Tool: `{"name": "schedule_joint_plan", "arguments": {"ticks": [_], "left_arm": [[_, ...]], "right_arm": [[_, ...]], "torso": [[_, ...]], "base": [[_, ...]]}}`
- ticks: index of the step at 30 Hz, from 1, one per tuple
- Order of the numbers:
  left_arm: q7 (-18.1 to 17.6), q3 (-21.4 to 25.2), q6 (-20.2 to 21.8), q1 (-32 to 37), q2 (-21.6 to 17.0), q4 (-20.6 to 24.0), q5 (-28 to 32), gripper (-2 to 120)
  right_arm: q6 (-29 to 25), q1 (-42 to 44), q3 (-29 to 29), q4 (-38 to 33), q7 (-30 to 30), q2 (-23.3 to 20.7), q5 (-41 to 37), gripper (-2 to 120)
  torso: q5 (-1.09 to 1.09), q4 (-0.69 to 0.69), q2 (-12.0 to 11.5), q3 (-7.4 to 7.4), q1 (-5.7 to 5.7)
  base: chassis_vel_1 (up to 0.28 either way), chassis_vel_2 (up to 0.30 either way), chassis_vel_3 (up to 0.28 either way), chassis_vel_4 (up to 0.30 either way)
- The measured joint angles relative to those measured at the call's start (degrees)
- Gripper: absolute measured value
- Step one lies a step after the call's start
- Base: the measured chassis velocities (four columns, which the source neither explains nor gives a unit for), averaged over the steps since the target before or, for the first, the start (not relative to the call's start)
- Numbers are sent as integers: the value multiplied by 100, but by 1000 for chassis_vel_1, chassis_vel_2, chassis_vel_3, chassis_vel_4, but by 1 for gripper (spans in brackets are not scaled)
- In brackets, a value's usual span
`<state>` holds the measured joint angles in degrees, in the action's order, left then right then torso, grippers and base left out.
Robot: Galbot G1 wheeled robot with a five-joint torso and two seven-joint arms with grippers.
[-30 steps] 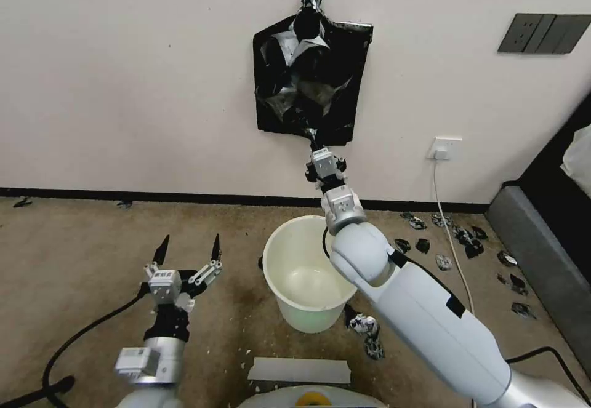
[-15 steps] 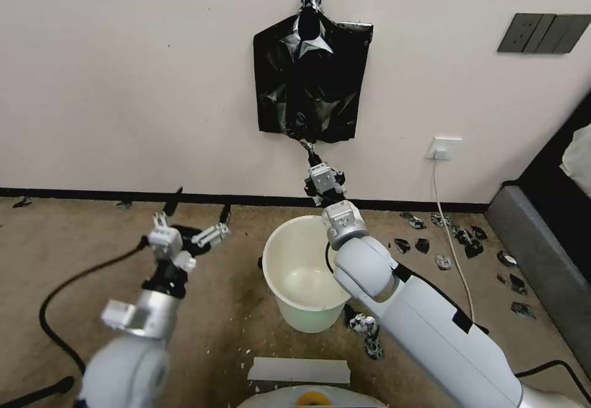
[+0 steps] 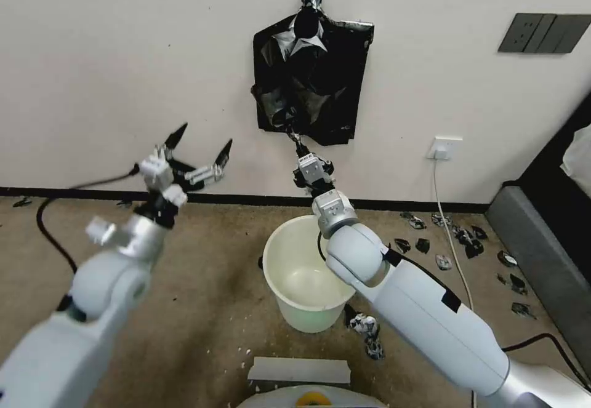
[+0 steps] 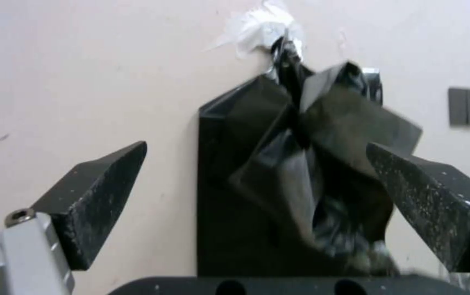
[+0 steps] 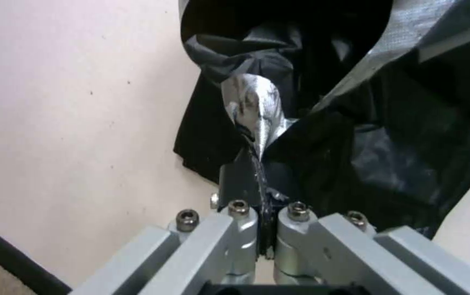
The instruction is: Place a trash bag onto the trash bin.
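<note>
R gripper [image 3: 298, 143] pinching trash bag [image 3: 320, 88] low edge, 12 o'clock above trash bin [image 3: 295, 266]; L gripper [image 3: 198, 143] hovering spread wide, 9 o'clock.

The room is lit evenly and softly; no strong shadows are cast on the wall [image 3: 123, 57]. Silvery glare is seen on the trash bag [image 3: 311, 82]. The head view is bent at its edges. In the left wrist view the bag is blurred, and the near fingers [image 4: 98, 192] are soft.

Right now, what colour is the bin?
Cream-white, plain, no pattern: the trash bin shows best in the head view.
</note>
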<state>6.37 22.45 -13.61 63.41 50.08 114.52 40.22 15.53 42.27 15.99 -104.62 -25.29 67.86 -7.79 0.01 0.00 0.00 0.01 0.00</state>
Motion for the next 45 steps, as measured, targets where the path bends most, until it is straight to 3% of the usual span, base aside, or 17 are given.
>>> {"name": "schedule_joint_plan", "arguments": {"ticks": [2,3,4,6,7,10,14,16,18,22,34,37,45], "left_arm": [[-68,-222,54,-233,-40,-58,58,100],[-187,-639,134,-659,-90,-179,112,100],[-187,-639,134,-659,-90,-179,112,100],[-343,-1177,266,-1198,-176,-309,120,100],[-343,-1177,266,-1198,-176,-309,120,100],[-462,-1861,405,-1938,-468,-548,17,100],[-683,-2371,632,-2527,-779,-664,-164,100],[-683,-2371,632,-2527,-779,-664,-164,100],[-822,-2934,734,-3148,-948,-799,-121,100],[-990,-3571,756,-3839,-957,-1045,-34,100],[-1013,-4394,1013,-4704,-987,-1486,-67,100],[-1020,-4826,1039,-5040,-937,-1701,-62,100],[-1139,-5224,1111,-5406,-808,-1896,-21,100]], "right_arm": [[2,-1,-3,0,0,1,1,0],[8,-29,-5,4,1,0,1,0],[8,-29,-5,4,1,0,1,0],[15,-85,-6,7,3,-6,-1,0],[15,-85,-6,7,3,-6,-1,0],[20,-146,-6,8,3,-8,-5,0],[19,-131,-28,7,9,-8,-5,0],[19,-131,-28,7,9,-8,-5,0],[11,-78,-43,7,35,-3,3,0],[5,-56,-51,0,41,25,8,0],[5,-101,-72,-56,41,31,8,0],[0,-108,-106,-66,48,7,5,0],[-20,-40,-135,-83,60,22,9,0]], "torso": [[0,-1,0,0,0],[-1,0,0,0,0],[-1,0,0,0,0],[1,-2,0,0,0],[1,-2,0,0,0],[0,-1,0,0,0],[0,0,0,0,0],[0,0,0,0,0],[-2,0,0,-1,0],[-2,-1,0,-1,0],[-1,0,0,-1,0],[-1,0,0,-1,0],[0,0,0,-1,0]], "base": [[0,0,0,0],[0,0,0,0],[0,0,0,0],[0,0,0,0],[0,0,0,0],[0,0,0,0],[0,0,0,0],[0,0,0,0],[0,0,0,0],[0,0,0,0],[0,0,0,0],[0,0,0,0],[0,0,0,0]]}}
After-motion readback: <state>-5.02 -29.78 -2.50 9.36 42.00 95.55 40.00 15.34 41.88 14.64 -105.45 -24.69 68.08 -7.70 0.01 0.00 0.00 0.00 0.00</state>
